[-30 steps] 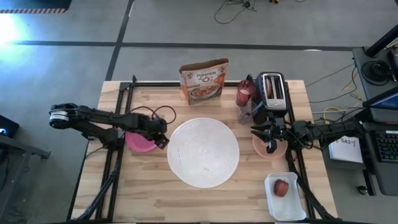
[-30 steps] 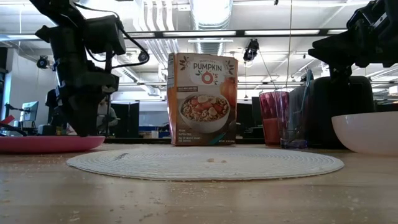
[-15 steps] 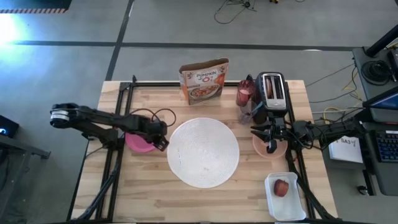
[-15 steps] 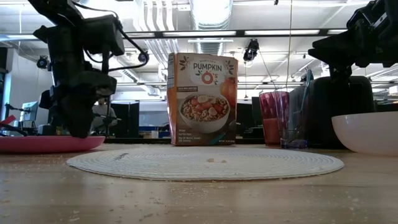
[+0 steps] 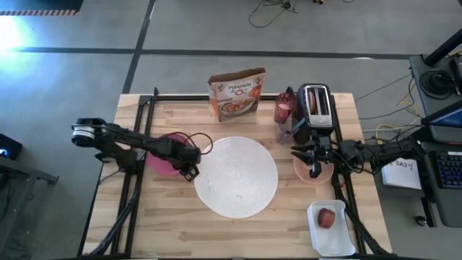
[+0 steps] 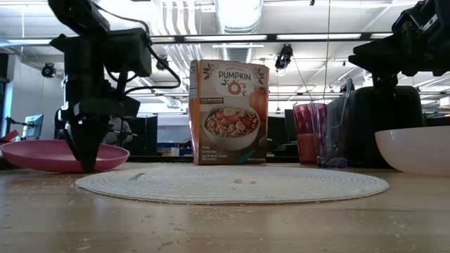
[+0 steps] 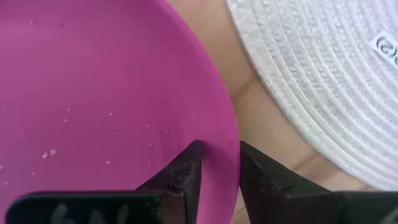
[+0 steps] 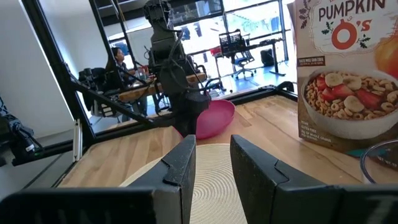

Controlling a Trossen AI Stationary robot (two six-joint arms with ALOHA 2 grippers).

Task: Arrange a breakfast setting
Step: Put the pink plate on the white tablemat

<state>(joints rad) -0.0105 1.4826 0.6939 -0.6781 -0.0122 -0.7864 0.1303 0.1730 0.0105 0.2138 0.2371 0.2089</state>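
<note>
The magenta plate (image 5: 162, 160) is at the table's left, tilted, beside the large round white plate (image 5: 235, 177), which has a woven-looking surface and lies flat at the middle. My left gripper (image 5: 191, 172) is closing on the magenta plate's right rim. My right gripper (image 5: 315, 172) hovers part open well above the peach bowl (image 5: 312, 173) at the right and touches nothing; its fingers (image 8: 214, 149) point toward the table's left. The pink tumbler (image 5: 284, 108) stands at the back. A small red fruit (image 5: 327, 217) lies in a white tray (image 5: 330, 242). My left gripper straddles the magenta plate's rim (image 7: 225, 134) on the side nearest the white plate, one finger (image 7: 186, 168) on the plate's upper face and one outside the rim. The fingers point down from above (image 6: 88, 158). The plate (image 6: 42, 154) sits tilted, low at the gripper's side and raised at the far side.
A cereal box (image 5: 237, 94) stands at the back middle, a black toaster (image 5: 316, 105) at the back right, and a clear glass (image 5: 286, 131) in front of the tumbler. Black frame rails (image 5: 137, 144) run along the table's left and right sides. Crumbs lie on the wood.
My left gripper has come down a little and shifted toward the table's near and right edges, and is closing on the rim. The magenta plate, which lay flat on the table, is now tilted, with the side away from the gripper raised.
</note>
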